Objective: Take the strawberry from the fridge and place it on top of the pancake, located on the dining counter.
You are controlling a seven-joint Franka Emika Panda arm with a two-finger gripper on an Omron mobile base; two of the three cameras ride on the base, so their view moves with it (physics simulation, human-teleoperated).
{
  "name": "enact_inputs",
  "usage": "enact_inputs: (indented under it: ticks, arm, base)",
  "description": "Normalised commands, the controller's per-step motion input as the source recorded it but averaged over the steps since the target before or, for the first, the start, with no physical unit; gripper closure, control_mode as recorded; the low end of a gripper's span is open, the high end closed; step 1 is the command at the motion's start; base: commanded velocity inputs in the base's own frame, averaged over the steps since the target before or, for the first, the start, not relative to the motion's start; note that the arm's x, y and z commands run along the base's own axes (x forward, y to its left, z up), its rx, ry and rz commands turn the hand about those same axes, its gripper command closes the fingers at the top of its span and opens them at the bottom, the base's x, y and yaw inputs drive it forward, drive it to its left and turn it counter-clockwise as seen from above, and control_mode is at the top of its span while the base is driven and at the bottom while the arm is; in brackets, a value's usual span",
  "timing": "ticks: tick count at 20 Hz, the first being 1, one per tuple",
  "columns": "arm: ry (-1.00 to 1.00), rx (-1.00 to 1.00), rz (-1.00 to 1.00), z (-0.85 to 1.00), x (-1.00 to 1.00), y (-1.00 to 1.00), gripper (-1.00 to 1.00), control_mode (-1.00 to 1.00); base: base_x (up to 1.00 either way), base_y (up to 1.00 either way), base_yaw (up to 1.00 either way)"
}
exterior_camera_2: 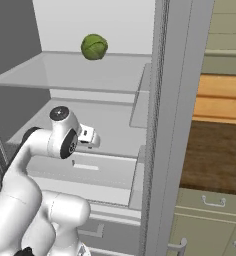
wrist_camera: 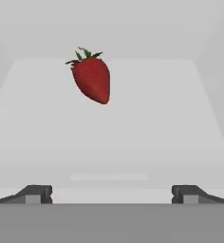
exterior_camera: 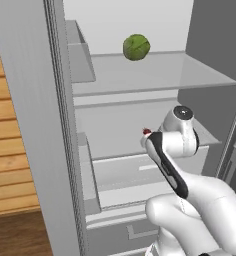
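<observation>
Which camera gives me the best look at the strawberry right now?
The hand view: the strawberry lies whole and unobstructed on the white shelf, ahead of the open gripper. The left base view shows a red speck beside the arm.

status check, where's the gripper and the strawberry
Gripper open, inside fridge. Strawberry on shelf ahead, off to one side, not yet reached. Nothing between them.

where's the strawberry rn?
The strawberry lies on a white fridge shelf, ahead of the open gripper and left of centre in the hand view. The green leafy ball sits one shelf higher.
</observation>
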Motion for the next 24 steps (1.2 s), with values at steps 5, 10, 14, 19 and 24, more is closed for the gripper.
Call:
enact_inputs:
  ticks: [5, 10, 14, 19, 24]
  arm:
    - [0.01, 0.0, 0.01, 0.0, 0.64, 0.05, -1.0, -1.0]
    - [0.06, 0.0, 0.0, 0.0, 0.68, 0.02, -1.0, -1.0]
    - [0.08, 0.0, 0.0, -0.1, 0.38, 0.0, -1.0, -1.0]
    - [0.03, 0.0, 0.01, -0.05, 0.22, 0.0, -1.0, -1.0]
    - [0.02, 0.0, 0.04, -0.07, 0.16, 0.0, -1.0, -1.0]
  base:
    - [0.0, 0.0, 0.0]
    - [0.0, 0.0, 0.0]
    - [0.0, 0.0, 0.0]
    - [0.0, 0.0, 0.0]
    - [0.0, 0.0, 0.0]
